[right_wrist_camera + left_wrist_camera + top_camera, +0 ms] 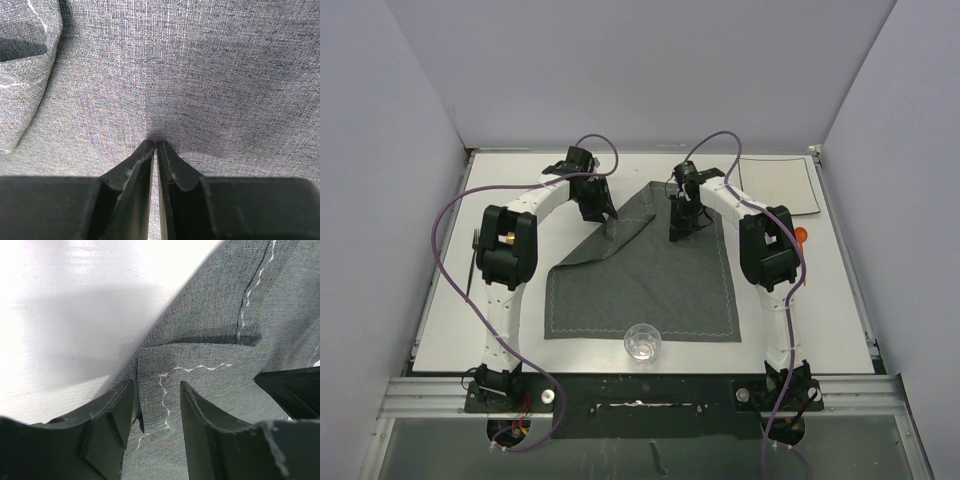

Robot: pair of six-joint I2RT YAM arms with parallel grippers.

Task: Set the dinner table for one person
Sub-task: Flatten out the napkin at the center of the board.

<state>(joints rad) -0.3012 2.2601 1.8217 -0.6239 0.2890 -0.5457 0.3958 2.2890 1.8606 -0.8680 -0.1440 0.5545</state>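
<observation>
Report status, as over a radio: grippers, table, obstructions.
Left gripper open, astride folded corner of placemat. Right gripper shut, tips on placemat. Dinner table not set: plate far right, glass at placemat's near edge.

No text, label or number can be read anywhere — none at all.

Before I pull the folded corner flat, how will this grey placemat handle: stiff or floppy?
Probably floppy: one corner of the placemat lies folded over on itself. The woven cloth dimples at the tips of the right claw, so pushing likely bunches it. On the smooth white table it may slide, disturbing the glass at its near edge.
</observation>
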